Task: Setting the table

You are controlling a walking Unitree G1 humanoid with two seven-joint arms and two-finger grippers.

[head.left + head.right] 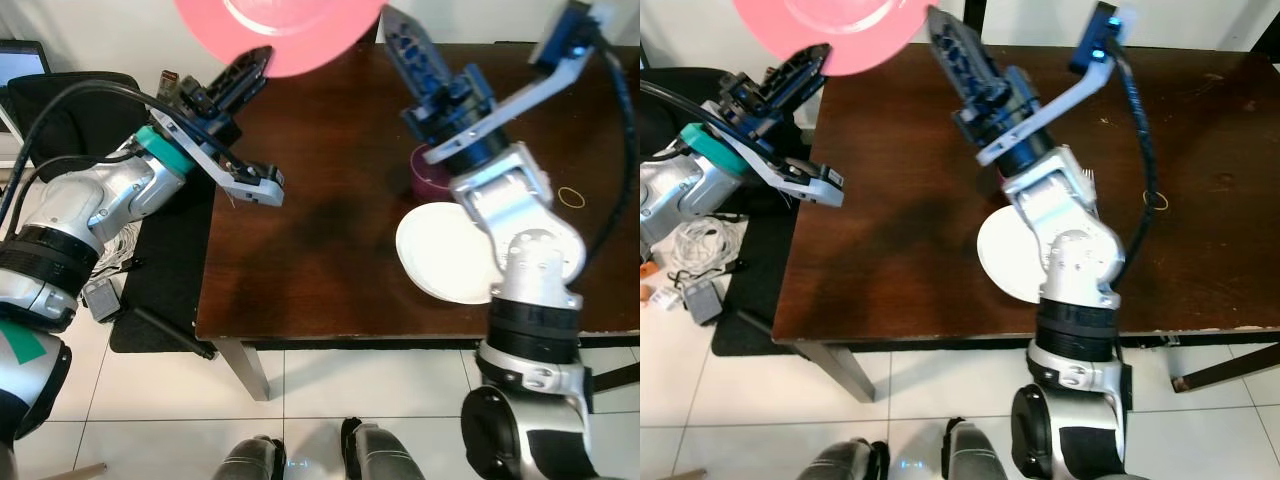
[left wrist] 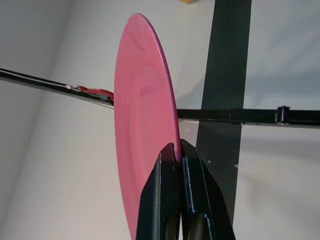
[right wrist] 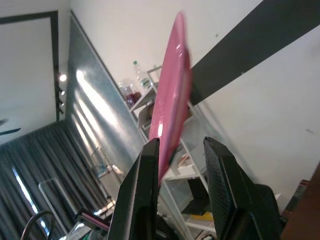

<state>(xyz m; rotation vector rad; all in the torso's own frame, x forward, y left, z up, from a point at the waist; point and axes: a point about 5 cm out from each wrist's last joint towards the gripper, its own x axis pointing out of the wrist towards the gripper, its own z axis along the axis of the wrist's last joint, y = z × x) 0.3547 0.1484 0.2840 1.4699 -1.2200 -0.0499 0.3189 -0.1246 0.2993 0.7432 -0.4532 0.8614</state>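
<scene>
Left gripper (image 2: 176,152): fingers pinched shut on the rim of the pink plate (image 1: 290,35), which you hold raised above the far left part of the dark table (image 1: 300,270), edge-on to both wrist cameras.

Right gripper (image 3: 181,155): fingers apart, straddling the plate's opposite rim close against the left finger, with a gap only on the right side (not yet clamped, as far as the right wrist view tells).

So the plate spans between your two grippers, its face running from left arm to right arm.

White plate (image 1: 440,255) lies flat at the near table edge, partly under the right arm; a maroon cup (image 1: 430,180) just behind it.

Judgement: a handover is likely next. Get the rim centred between the right fingers before you close them.
</scene>
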